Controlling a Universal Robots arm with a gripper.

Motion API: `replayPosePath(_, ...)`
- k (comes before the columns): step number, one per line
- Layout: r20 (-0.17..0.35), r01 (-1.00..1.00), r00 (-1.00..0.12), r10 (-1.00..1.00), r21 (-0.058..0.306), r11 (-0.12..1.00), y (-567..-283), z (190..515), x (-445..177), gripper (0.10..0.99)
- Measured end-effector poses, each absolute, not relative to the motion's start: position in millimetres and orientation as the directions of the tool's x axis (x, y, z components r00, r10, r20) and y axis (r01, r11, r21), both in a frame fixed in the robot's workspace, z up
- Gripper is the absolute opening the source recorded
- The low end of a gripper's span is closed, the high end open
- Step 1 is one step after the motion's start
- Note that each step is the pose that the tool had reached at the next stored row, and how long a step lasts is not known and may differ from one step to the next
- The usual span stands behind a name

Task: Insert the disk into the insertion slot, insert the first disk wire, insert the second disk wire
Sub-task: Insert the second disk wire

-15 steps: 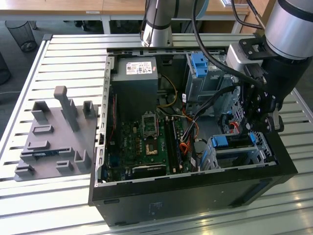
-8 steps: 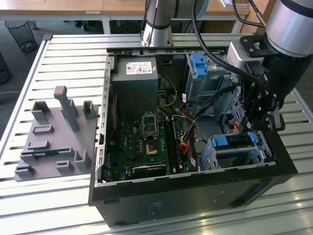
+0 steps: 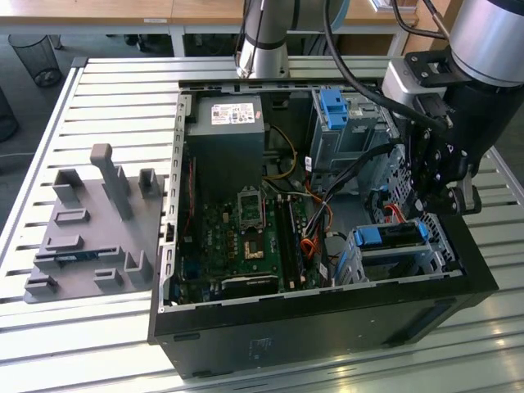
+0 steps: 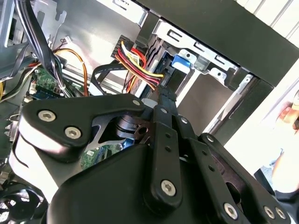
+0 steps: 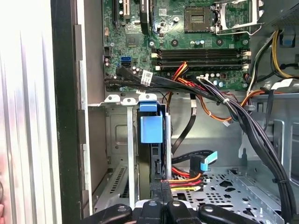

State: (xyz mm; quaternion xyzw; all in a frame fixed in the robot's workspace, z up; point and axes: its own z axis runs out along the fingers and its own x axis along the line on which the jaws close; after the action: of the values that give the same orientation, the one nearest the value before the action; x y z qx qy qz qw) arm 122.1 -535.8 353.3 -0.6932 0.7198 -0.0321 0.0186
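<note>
My claw (image 4: pixel 161 103) is pinched narrow, and in the second wrist view it looks closed on the black plug end of the disk power wire (image 4: pixel 140 63), whose red, yellow and black strands trail away from my tips. Whether that plug is fully home I cannot tell. Just beyond it lies the disk (image 5: pixel 156 156), already seated in the insertion slot (image 5: pixel 117 182). I see the disk edge-on, its long axis running straight away from my tips toward the motherboard (image 5: pixel 187 42), with its blue carrier tab (image 5: pixel 152 125) at the far end. So the disk's near end is the one right ahead of me. The blue-ended data wire (image 5: pixel 209 161) hangs just beside the disk, unplugged as far as I can judge.
</note>
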Motion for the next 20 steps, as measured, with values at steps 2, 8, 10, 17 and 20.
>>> replayPosePath(2,0.017,-0.997,-0.038,-0.999,-0.071,0.037,-535.8,353.4,121.2,0.106)
replayPosePath(8,0.017,-0.997,-0.038,-0.999,-0.071,0.037,-535.7,353.2,101.4,0.106)
replayPosePath(10,0.017,-0.997,-0.038,-0.999,-0.07,0.037,-535.9,353.1,99.1,0.106)
replayPosePath(17,0.017,-0.999,-0.038,-0.999,-0.029,0.037,-533.5,353.2,98.9,0.106)
replayPosePath(20,0.016,-0.999,-0.038,-0.999,-0.025,0.037,-532.5,353.8,98.7,0.106)
